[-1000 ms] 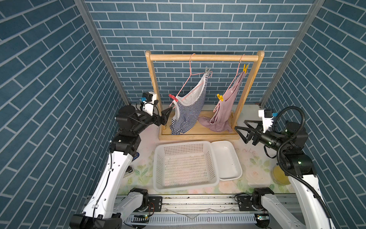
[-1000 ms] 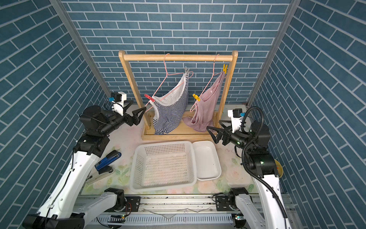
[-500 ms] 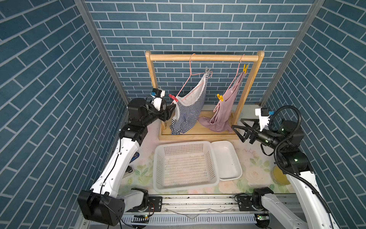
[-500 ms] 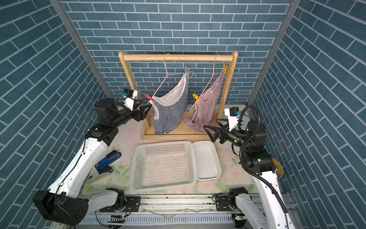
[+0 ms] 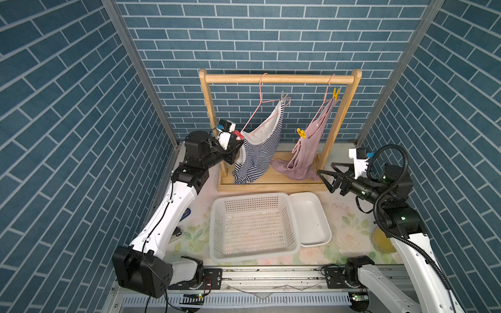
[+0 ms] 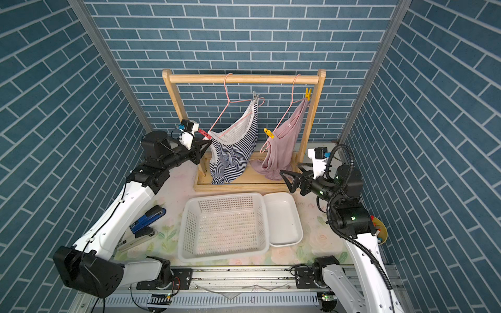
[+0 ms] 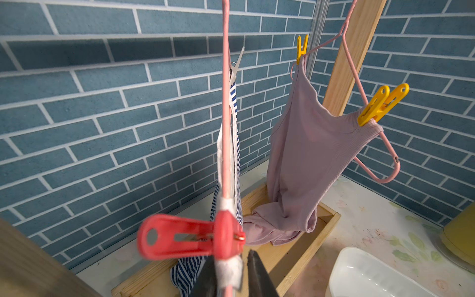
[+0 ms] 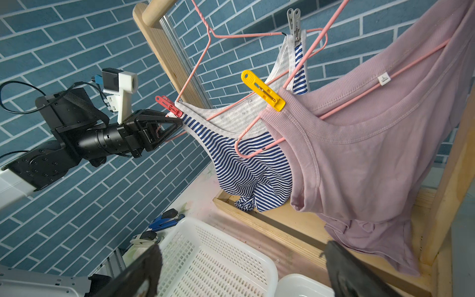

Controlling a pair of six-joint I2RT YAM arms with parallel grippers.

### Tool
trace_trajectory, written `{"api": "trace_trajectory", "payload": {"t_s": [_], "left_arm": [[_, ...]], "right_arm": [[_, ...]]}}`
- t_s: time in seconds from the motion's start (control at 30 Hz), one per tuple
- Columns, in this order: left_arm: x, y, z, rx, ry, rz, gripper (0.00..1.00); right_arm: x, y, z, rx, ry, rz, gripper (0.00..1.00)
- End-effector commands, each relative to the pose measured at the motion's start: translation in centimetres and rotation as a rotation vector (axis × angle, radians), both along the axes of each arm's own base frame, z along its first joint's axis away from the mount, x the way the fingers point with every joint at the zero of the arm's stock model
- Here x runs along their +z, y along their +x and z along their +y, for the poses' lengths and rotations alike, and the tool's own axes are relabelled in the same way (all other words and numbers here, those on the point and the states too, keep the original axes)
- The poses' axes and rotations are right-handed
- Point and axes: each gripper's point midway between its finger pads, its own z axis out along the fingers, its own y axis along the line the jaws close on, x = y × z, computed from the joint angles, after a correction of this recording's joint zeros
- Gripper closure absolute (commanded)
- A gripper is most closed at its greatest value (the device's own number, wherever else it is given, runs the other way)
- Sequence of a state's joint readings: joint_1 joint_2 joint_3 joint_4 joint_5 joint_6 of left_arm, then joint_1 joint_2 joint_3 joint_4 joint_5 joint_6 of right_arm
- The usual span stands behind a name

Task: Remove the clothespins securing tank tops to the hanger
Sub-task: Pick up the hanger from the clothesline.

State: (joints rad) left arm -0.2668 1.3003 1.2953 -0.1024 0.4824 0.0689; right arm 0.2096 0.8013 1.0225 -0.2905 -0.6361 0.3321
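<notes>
Clothespins: four noted, all clipped in place. The red clothespin (image 7: 190, 237) pins one strap of the striped top (image 5: 260, 154) to the low end of a pink wire hanger (image 7: 226, 102). The grey clothespin (image 8: 294, 24) fixes the other strap at that hanger's high end. On the second hanger (image 7: 389, 146) the pink top (image 5: 309, 151) is held by a lower yellow clothespin (image 5: 300, 132) and an upper yellow clothespin (image 5: 336, 93). Both hangers hang tilted from the rail of a wooden rack (image 5: 279, 79), and the lower edges of both tops reach its base. The left gripper (image 7: 230, 259) stands just under the red clothespin, its jaws narrow on either side of the strap-wrapped hanger wire; whether they actually clamp it cannot be told. The right gripper (image 5: 324, 181) hovers beside the rack's right post, jaws spread wide and empty. A white basket (image 5: 252, 195) and a white tray (image 5: 311, 216) sit touching in front of the rack.
</notes>
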Motion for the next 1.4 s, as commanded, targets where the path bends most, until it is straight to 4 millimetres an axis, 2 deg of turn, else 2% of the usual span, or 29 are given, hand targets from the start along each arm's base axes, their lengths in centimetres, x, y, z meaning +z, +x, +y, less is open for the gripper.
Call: {"api": "trace_trajectory", "payload": {"t_s": [0.0, 0.23, 0.43, 0.67, 0.83, 1.0, 1.1, 1.27, 1.37], "left_arm": [[1.0, -0.2, 0.1, 0.006, 0.006, -0.034, 0.8], [0.9, 0.1, 0.4, 0.032, 0.023, -0.008, 1.0], [1.1, 0.3, 0.2, 0.031, 0.009, 0.009, 1.0], [3.7, -0.1, 1.1, 0.088, -0.086, -0.082, 1.0], [5.4, 0.2, 1.4, 0.111, -0.159, -0.139, 1.0], [6.6, -0.6, 1.6, 0.106, -0.18, -0.193, 1.0], [6.1, -1.5, 1.5, 0.093, -0.156, -0.177, 1.0], [3.7, -3.3, 2.1, 0.096, -0.115, -0.132, 1.0], [3.0, -4.4, 2.6, 0.109, -0.109, -0.134, 1.0]], "right_arm": [[-1.0, 0.4, 0.0, -0.006, -0.035, 0.005, 0.01], [-1.4, 1.0, 0.1, -0.008, -0.046, 0.015, 0.01], [-1.5, 1.4, 0.1, -0.011, -0.049, 0.016, 0.01], [-1.3, 1.5, 0.1, -0.011, -0.051, 0.014, 0.01], [-2.0, 1.8, 0.1, -0.016, -0.053, 0.028, 0.01], [-2.4, 1.7, -0.1, -0.026, -0.055, 0.04, 0.01], [-2.7, 1.7, -0.2, -0.034, -0.058, 0.046, 0.01], [-3.1, 2.1, -0.1, -0.031, -0.061, 0.056, 0.01], [-3.2, 2.4, 0.2, -0.02, -0.057, 0.06, 0.01]]}}
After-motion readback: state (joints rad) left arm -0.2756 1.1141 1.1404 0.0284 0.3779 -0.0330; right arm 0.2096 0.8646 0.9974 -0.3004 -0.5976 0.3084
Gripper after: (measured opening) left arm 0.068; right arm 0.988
